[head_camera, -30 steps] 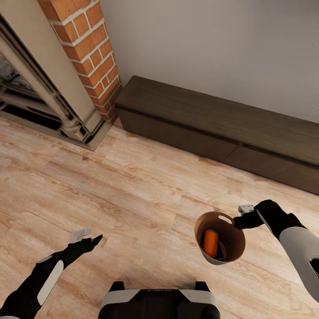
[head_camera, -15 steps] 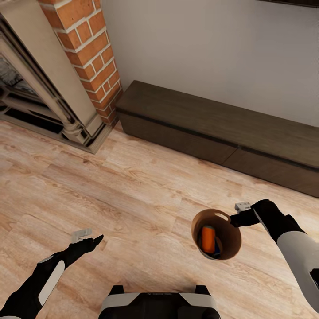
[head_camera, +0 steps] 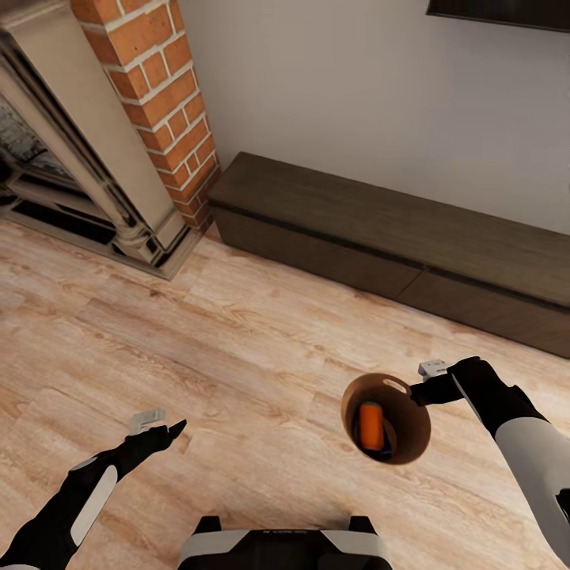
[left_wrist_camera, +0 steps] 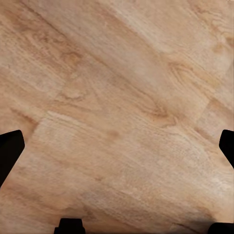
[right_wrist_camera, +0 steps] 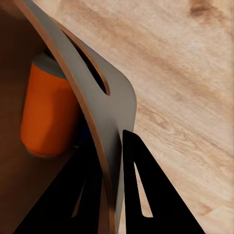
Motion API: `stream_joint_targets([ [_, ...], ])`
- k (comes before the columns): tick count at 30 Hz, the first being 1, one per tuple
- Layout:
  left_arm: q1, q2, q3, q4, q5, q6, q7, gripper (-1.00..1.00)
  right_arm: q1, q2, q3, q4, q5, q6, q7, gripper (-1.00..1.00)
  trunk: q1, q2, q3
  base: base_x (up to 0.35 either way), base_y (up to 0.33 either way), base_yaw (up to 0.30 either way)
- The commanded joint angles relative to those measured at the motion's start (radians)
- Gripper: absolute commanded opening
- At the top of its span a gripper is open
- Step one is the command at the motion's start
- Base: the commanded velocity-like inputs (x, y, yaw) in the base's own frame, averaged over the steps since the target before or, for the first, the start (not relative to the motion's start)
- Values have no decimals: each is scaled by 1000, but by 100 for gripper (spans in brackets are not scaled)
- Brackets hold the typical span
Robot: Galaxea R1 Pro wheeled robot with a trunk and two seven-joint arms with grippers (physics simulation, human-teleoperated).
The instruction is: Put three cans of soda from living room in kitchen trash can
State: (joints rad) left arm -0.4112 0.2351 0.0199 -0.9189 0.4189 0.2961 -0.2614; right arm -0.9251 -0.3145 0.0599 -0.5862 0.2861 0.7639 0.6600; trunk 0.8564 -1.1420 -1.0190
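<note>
My right gripper (head_camera: 417, 389) is shut on the rim of the trash can (head_camera: 404, 392), held above the wood floor at the lower right of the head view. Inside its brown interior an orange soda can (head_camera: 370, 425) lies on its side, with a bit of the blue can (head_camera: 385, 452) beside it. In the right wrist view the fingers (right_wrist_camera: 141, 195) pinch the bin's wall (right_wrist_camera: 97, 102) by its slot handle, and the orange can (right_wrist_camera: 48, 114) shows inside. My left gripper (head_camera: 162, 423) hangs open over bare floor at the lower left. A third can is hidden.
A brick fireplace (head_camera: 119, 127) stands at the upper left. A long low dark wood cabinet (head_camera: 380, 229) runs along the grey wall ahead, with the black TV's lower edge (head_camera: 499, 12) above it. Light wood plank floor (head_camera: 237, 332) stretches between them and my base (head_camera: 281, 546).
The whole view has tilted up slightly, bringing the TV's edge into sight. The bin in my right gripper has swung a little more upright; the left arm has kept its pose.
</note>
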Motion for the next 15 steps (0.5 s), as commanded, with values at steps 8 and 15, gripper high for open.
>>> stream_joint_targets([
  [8, 0, -1, 0, 0, 0, 0, 1, 100, 0, 0, 0, 0, -10, 5, 6, -100, 0, 0, 13, 0, 0, 0],
  [15, 0, -2, 0, 0, 0, -1, 1, 100, 0, 0, 0, 0, -10, 3, 6, -100, 0, 0, 23, 0, 0, 0],
])
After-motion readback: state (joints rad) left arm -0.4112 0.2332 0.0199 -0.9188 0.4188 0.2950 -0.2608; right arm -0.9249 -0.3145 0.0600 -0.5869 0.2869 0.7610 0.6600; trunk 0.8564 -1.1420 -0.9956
